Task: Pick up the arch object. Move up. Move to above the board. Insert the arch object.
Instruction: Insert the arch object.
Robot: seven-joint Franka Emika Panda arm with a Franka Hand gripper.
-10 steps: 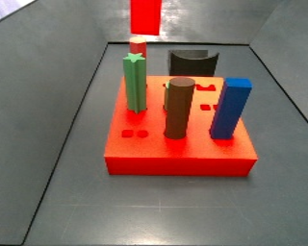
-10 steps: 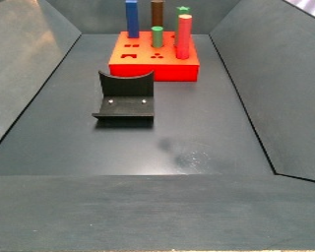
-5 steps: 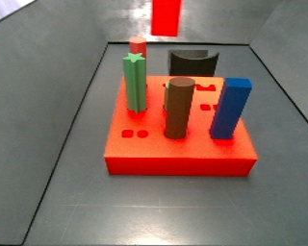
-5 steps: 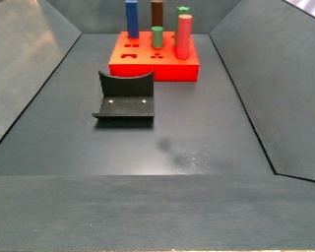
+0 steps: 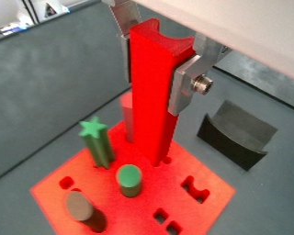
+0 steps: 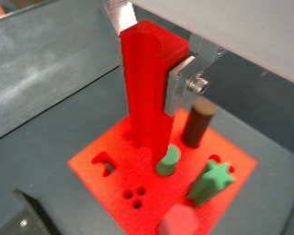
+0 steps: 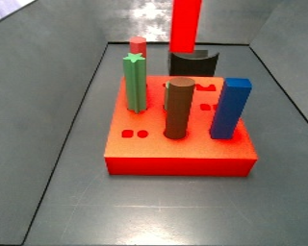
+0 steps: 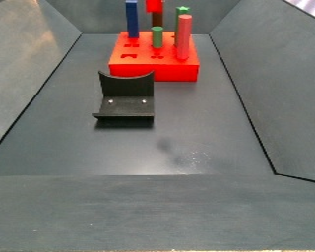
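Shifted right since the earlier frame: arch object, gripped upright in the gripper, hanging above the board. No legible writing, though views are coarse.

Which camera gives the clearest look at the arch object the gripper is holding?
A wrist view shows it best: the arch object fills the frame, notched end visible, clamped in the gripper above the board. The other wrist picture shows its length and the notch too. Both side views catch only its lower part.
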